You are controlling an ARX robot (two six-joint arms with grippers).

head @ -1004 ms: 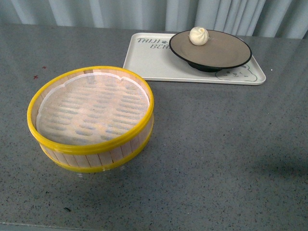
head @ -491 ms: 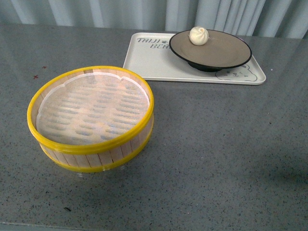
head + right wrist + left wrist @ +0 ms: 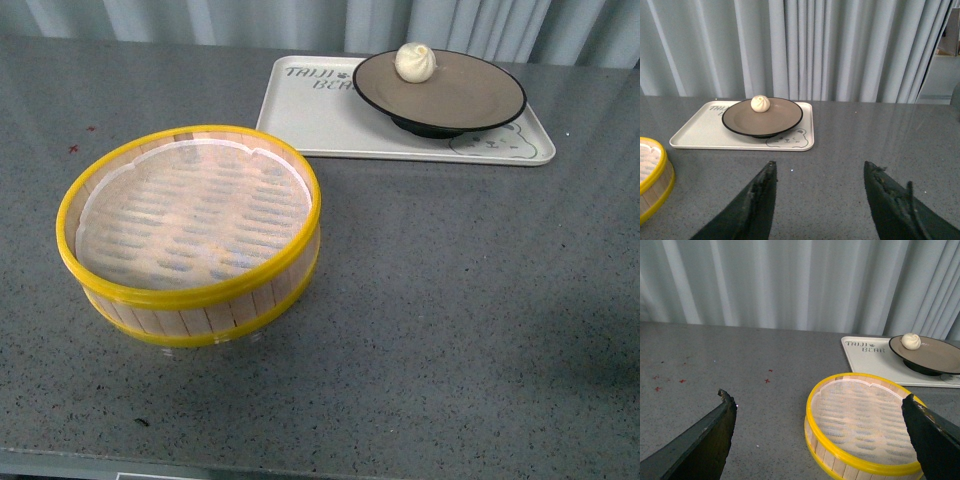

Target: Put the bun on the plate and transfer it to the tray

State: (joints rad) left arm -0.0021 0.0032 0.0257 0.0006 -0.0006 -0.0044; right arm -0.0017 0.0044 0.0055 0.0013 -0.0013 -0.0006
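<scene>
The cream-white bun [image 3: 415, 62] sits near the far edge of the tan plate with the black rim [image 3: 470, 108]. The plate rests on the cream "TAIJI BEAR" tray [image 3: 300, 125] at the back right of the table. All three also show in the left wrist view: bun [image 3: 910, 341], plate [image 3: 935, 360], tray [image 3: 865, 357]. They show in the right wrist view too: bun [image 3: 760, 103], plate [image 3: 775, 120], tray [image 3: 695, 132]. Neither arm shows in the front view. My left gripper [image 3: 819, 401] is open and empty, short of the steamer basket. My right gripper [image 3: 820, 166] is open and empty, well short of the tray.
A round bamboo steamer basket with a yellow rim [image 3: 190, 235] stands at the front left, lined with white paper and holding nothing; it also shows in the left wrist view [image 3: 862, 422]. Grey speckled tabletop [image 3: 480, 300] lies all around. Pale curtains hang behind the table.
The front view has shifted a little: the basket, the tray and the plate all sit slightly higher in the frame. The objects keep their places relative to each other.
</scene>
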